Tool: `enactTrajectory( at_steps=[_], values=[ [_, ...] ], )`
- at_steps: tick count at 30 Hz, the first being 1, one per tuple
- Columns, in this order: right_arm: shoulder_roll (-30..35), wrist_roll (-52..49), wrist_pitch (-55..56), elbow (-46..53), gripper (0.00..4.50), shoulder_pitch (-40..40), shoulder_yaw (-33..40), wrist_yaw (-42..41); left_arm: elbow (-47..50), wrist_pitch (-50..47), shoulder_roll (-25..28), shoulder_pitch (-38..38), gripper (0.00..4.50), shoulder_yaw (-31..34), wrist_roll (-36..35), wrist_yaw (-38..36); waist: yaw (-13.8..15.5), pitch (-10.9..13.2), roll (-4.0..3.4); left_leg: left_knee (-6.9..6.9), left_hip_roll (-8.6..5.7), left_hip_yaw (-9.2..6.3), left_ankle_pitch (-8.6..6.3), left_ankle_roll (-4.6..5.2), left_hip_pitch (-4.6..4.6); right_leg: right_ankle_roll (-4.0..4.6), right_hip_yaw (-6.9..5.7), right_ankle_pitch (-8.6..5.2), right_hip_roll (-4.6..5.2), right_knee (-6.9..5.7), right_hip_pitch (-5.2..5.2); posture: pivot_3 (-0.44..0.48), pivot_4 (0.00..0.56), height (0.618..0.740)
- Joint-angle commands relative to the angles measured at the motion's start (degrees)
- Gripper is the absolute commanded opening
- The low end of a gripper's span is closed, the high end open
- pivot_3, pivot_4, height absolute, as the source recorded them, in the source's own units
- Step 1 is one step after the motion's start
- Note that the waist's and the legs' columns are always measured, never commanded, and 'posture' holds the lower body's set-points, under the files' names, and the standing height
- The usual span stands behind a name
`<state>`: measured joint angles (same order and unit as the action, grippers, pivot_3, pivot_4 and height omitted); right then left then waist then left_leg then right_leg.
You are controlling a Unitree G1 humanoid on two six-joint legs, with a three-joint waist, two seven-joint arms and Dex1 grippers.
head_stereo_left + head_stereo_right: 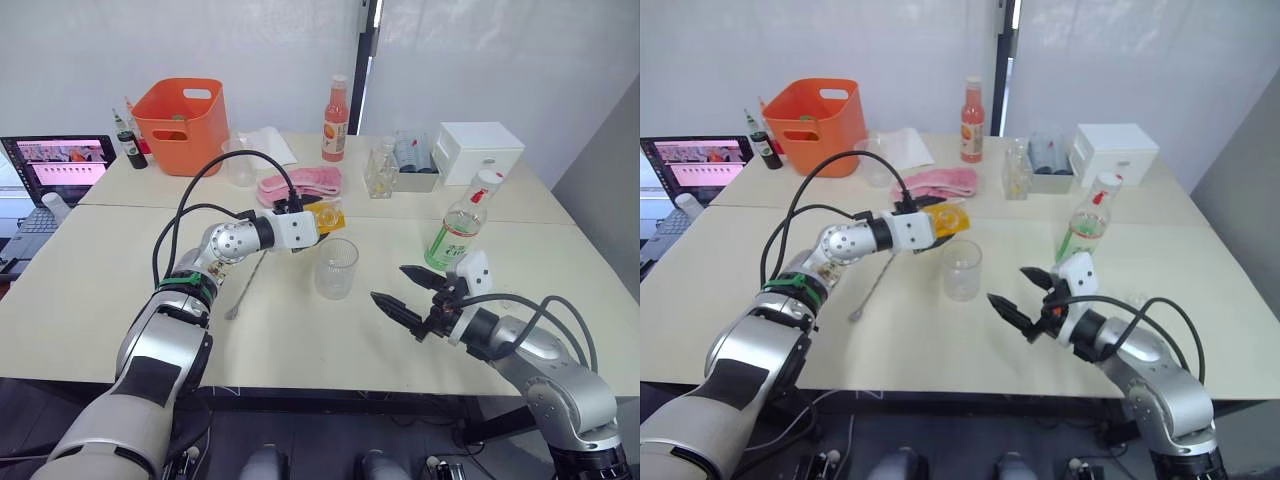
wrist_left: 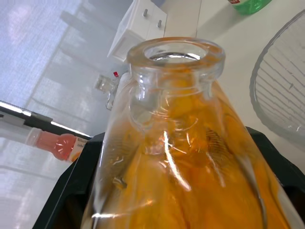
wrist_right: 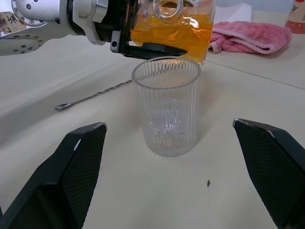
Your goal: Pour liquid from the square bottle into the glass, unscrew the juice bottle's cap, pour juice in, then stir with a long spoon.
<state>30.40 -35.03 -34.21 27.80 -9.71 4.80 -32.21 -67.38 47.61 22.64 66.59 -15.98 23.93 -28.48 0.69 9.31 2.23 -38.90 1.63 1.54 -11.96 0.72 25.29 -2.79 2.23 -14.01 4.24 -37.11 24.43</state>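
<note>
We can't read any text here. juice bottle (image 1: 459, 230) has a green-and-white label, print too small to make out. Slim orange-red bottle (image 1: 336, 120) carries a label with a round graphic, no legible words. Laptop screen (image 1: 62, 160) shows pink content, unreadable. White box (image 1: 480, 148) is blank.
</note>
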Motion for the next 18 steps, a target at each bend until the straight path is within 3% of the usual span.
enactTrajectory(
  at_steps=[1, 18],
  values=[
    [-0.25, -0.60, 0.09, 2.33, 4.50, -0.63, 0.45, 0.32, 2.42, 4.03, 1.11, 4.68, 2.81, 0.01, 1.41, 6.04, 0.00, 0.00, 0.00, 0.00, 0.00, 0.00, 0.00, 0.00, 0.00, 0.00, 0.00, 0.00, 0.00, 0.00, 0.00, 0.000, 0.150, 0.715],
    [-1.27, -0.87, -0.21, 3.00, 4.50, -0.74, 0.27, 1.25, 0.94, 5.25, 2.96, 6.99, 2.81, -5.95, 11.59, 19.44, 0.05, 0.00, 0.00, 0.00, -0.01, 0.00, 0.00, 0.00, 0.00, -0.01, -0.01, 0.00, 0.02, -0.02, 0.00, 0.000, 0.150, 0.715]
  ],
)
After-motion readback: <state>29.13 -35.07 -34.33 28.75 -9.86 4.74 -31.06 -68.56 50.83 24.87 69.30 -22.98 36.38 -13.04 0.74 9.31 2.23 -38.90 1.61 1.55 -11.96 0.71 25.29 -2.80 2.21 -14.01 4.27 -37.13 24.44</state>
